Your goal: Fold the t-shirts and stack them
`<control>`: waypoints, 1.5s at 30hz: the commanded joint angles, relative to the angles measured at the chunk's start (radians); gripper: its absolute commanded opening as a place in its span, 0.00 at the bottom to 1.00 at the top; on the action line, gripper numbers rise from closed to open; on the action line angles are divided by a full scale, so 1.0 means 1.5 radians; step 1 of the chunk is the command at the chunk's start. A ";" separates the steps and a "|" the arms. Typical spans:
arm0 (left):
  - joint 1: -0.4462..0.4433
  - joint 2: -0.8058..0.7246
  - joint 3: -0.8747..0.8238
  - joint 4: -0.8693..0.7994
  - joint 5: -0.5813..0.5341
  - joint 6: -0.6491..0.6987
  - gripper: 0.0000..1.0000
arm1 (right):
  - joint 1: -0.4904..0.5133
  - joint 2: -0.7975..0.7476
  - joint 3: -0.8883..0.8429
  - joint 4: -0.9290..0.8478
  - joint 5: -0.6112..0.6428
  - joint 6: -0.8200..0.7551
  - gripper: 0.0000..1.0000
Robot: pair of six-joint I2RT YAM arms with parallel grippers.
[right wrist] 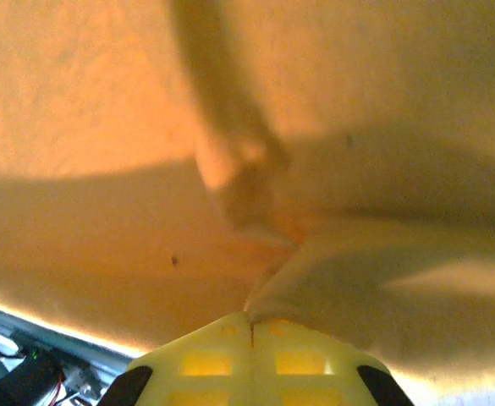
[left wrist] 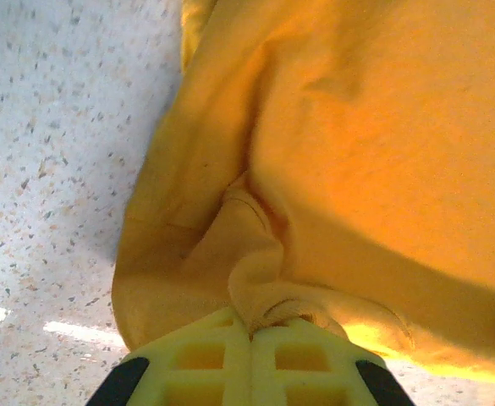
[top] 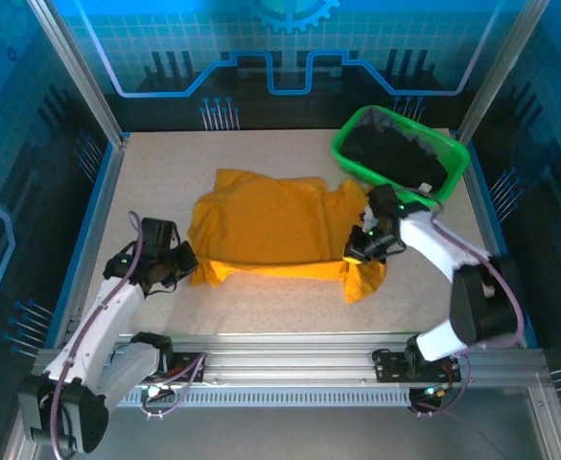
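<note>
Robot lab work cell, fenced and dressed up

Aluminium frame posts (top: 69, 67) wall in a speckled table (top: 165, 172), backed by blue panels (top: 290, 38) printed with circuit lines and a gear (showroom styling). A left arm (top: 103, 321) and a right arm (top: 433, 244) stand bolted to a slotted metal rail (top: 280, 350), with loose cables (top: 170, 393) at their bases.
</note>
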 commanded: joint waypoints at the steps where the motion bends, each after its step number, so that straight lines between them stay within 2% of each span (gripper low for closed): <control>1: -0.016 0.039 -0.015 0.052 -0.009 -0.009 0.00 | -0.005 0.074 0.051 -0.008 0.005 -0.059 0.00; 4: -0.035 0.058 -0.017 0.047 -0.022 -0.004 0.00 | -0.007 0.099 0.064 -0.018 0.044 -0.060 0.03; 6: -0.041 0.058 -0.021 0.046 -0.023 -0.003 0.00 | -0.009 0.095 0.067 -0.012 0.063 -0.056 0.14; 11: -0.047 0.050 -0.025 0.042 -0.016 -0.003 0.00 | -0.026 -0.007 0.036 -0.029 0.202 -0.022 0.42; 14: -0.053 0.053 -0.020 0.039 -0.016 -0.006 0.00 | -0.035 -0.089 -0.014 -0.042 0.230 -0.001 0.52; 17: -0.055 0.054 -0.015 0.040 -0.016 -0.010 0.00 | -0.034 -0.163 -0.097 -0.040 0.193 0.037 0.52; 22: -0.056 0.059 -0.003 0.039 -0.013 -0.006 0.00 | -0.012 -0.250 -0.236 0.031 0.112 0.101 0.56; 26: -0.056 0.068 0.003 0.039 -0.009 0.003 0.00 | -0.012 -0.223 -0.282 0.106 0.074 0.145 0.56; 30: -0.056 0.074 0.010 0.041 -0.002 0.005 0.00 | -0.018 -0.163 -0.271 0.162 0.086 0.159 0.52; 31: -0.056 0.075 0.011 0.042 -0.002 0.006 0.00 | -0.021 -0.141 -0.264 0.168 0.087 0.158 0.48; 34: -0.056 0.076 0.014 0.042 -0.002 0.006 0.00 | -0.023 -0.094 -0.238 0.158 0.116 0.145 0.27; 39: -0.056 0.068 0.015 0.036 -0.007 0.007 0.00 | -0.038 -0.119 -0.187 0.094 0.183 0.125 0.00; 41: -0.057 0.060 0.013 0.033 -0.011 0.008 0.00 | -0.040 -0.164 -0.153 0.029 0.233 0.119 0.00; 45: -0.056 0.054 0.008 0.032 -0.014 0.006 0.00 | -0.059 -0.222 -0.120 -0.070 0.276 0.119 0.00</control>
